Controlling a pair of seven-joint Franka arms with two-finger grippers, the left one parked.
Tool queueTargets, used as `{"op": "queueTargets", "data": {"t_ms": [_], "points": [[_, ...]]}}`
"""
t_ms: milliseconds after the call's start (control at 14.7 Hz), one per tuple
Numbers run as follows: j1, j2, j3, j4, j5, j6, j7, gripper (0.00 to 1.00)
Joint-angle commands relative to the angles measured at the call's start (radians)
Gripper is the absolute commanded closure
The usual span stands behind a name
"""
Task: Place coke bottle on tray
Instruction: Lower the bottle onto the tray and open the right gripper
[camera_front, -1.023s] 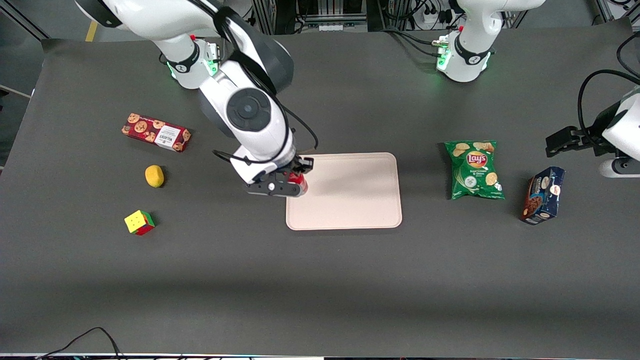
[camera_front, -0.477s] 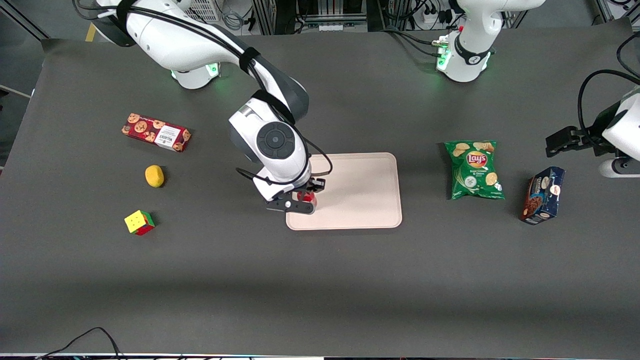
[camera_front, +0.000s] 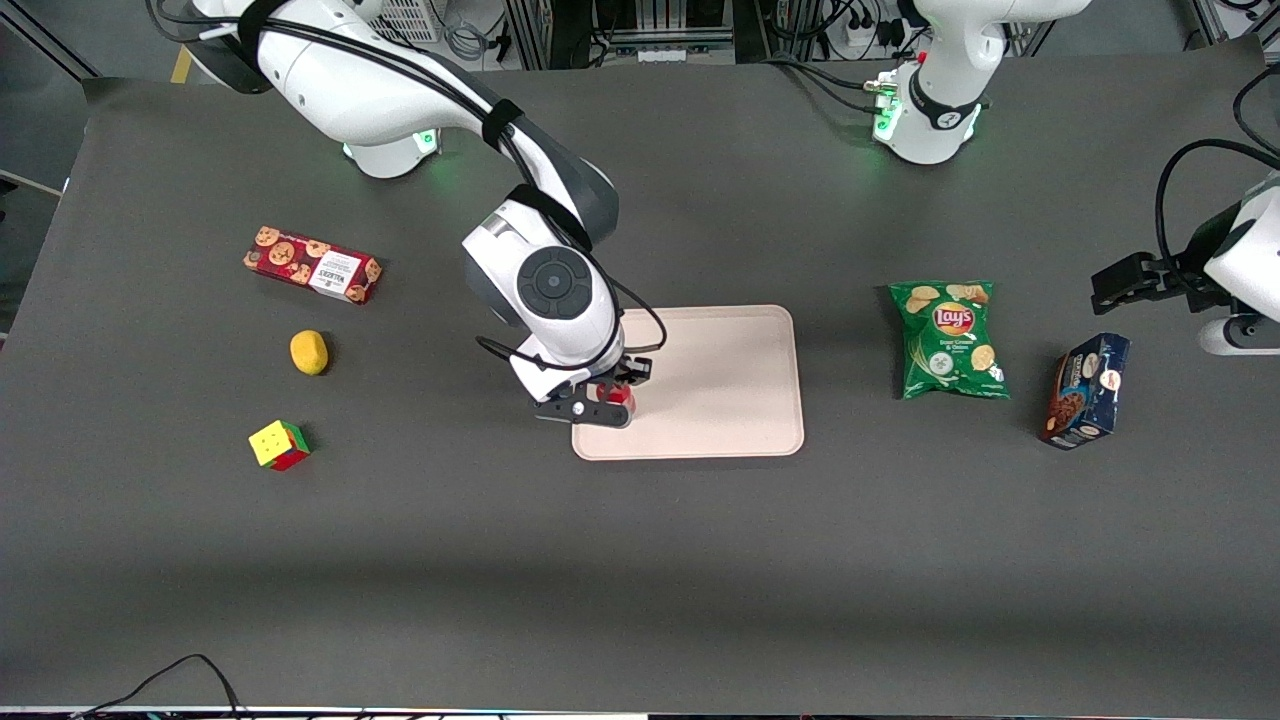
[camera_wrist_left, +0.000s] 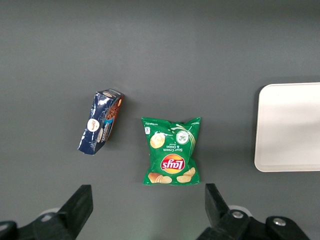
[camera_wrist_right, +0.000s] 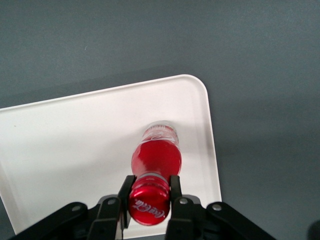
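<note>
Coke bottle: standing upright inside the tray, near one rounded corner, its clear base appearing to rest on the tray floor; in the front view only a red patch is showing under the gripper, just left of frame centre.
Gripper: hanging directly above the bottle, its two black fingers pressing on either side of the red cap, closed onto it; in the front view it is sitting at, over the tray's lower-left corner.
Tray: lying flat at the centre of the front view, beige-pink, with a low rim; one edge is also showing in the left wrist view.
Chips bag: lying flat, right of the tray in the front view, apart from it.
Dark blue box: lying near the right edge, just beside the chips bag.
Red cookie box: lying in the upper left of the front view.
Lemon: sitting below the cookie box.
Puzzle cube: sitting below the lemon.
</note>
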Motion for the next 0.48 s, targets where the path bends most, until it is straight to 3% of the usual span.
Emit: {"op": "queueTargets", "data": {"t_ms": [0,136,273,409], "points": [[-0.004,-0.017,0.009,-0.019,-0.027,0.008,0.041,0.56],[-0.004,-0.018,0.009,-0.019,-0.027,0.009,0.044,0.36],[-0.004,-0.019,0.009,-0.017,-0.027,0.009,0.058,0.00],[-0.009,-0.029,0.009,-0.017,-0.026,0.009,0.063,0.00]]}}
